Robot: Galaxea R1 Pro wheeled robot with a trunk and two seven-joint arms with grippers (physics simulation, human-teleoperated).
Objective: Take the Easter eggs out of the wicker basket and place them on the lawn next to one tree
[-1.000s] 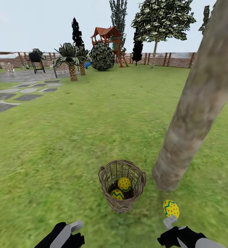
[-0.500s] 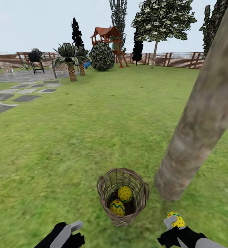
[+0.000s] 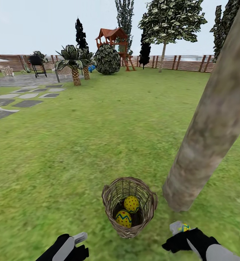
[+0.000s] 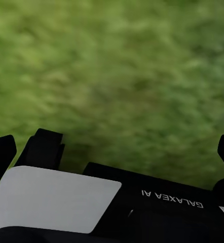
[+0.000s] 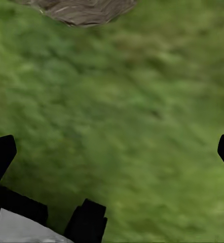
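Since the earlier frame the right gripper [image 3: 178,228] has risen slightly at bottom right, its jaws wide open and empty, with one Easter egg [image 3: 184,227] on the lawn behind it, now mostly hidden. Two eggs [image 3: 131,203] lie in the wicker basket [image 3: 149,203], lower centre, beside the tree [image 3: 207,130]. The left gripper [image 3: 80,238] sits bottom left; I cannot tell its jaws' state.

We stand in a fenced home garden: a wide lawn [image 3: 98,137] runs to a brown slatted fence [image 3: 185,62], with a thick trunk [image 3: 207,134] close by, palms [image 3: 73,63], a wooden play tower [image 3: 112,40], grey paving slabs [image 3: 11,103] and a grill [image 3: 37,63] on the patio.
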